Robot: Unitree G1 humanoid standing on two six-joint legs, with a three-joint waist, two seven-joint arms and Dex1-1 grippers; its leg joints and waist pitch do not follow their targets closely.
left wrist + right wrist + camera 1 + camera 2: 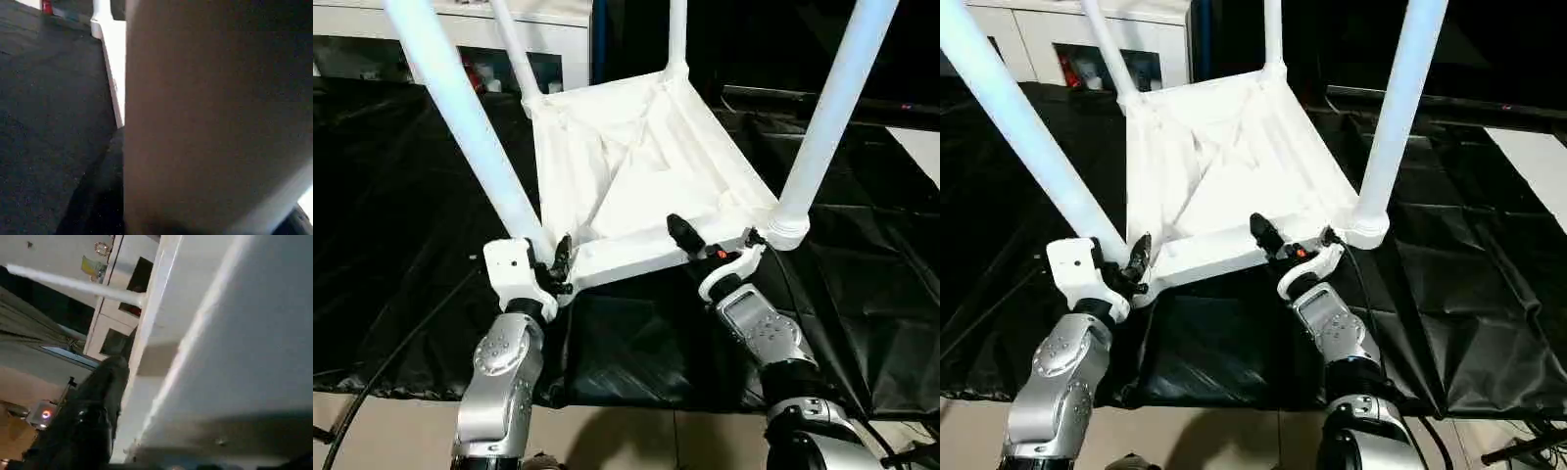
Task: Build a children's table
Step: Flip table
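Observation:
The children's table lies upside down on the black sheet, with the ribbed underside of its white tabletop [636, 166] facing up. Four white legs stand in the corner sockets: near left [470, 127], near right [827, 117], far left [514, 49] and far right [676, 34]. My left gripper [558, 266] is shut on the near-left leg [205, 122], at its base. My right gripper [705, 250] is shut on the tabletop's near rim close to the near-right socket, one black finger [93, 416] lying over the rim.
A black sheet [401, 196] covers the work table under the children's table. A white cabinet with glass doors [480, 49] stands behind at the far left. Beige floor [391, 431] and a black cable [372, 392] lie at the near left.

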